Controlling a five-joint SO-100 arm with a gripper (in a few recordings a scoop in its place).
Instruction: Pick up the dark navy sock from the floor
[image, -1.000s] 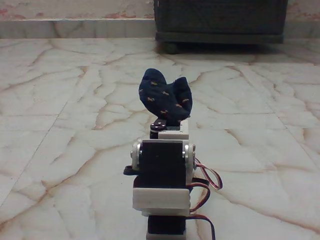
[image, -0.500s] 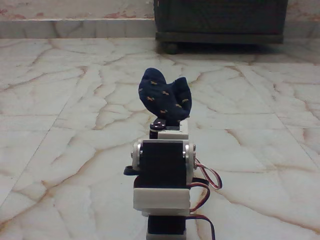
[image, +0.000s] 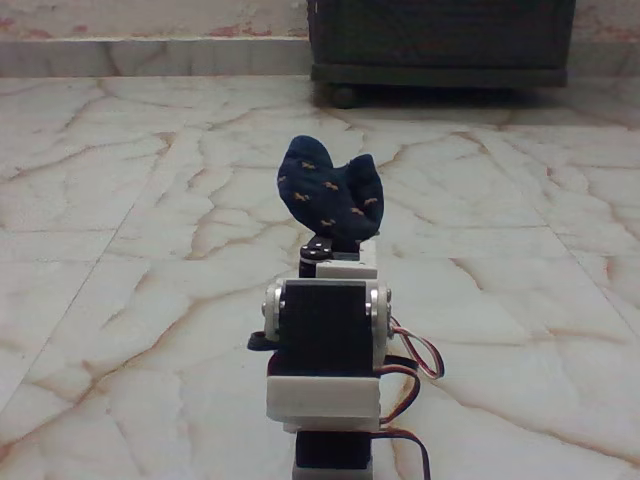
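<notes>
Sock held up above the marble floor, seen from behind the arm.

In the fixed view the dark navy sock (image: 332, 198) bunches upright above the arm's white-and-black wrist blocks, its lower end disappearing behind them where the gripper (image: 335, 246) sits; the fingers are hidden, so I cannot tell how they stand, though the sock looks lifted off the floor (image: 120, 250). It hangs over the middle of the tiles, well short of the dark wooden cabinet (image: 440, 40) standing at the floor's far edge, by the wall.
</notes>
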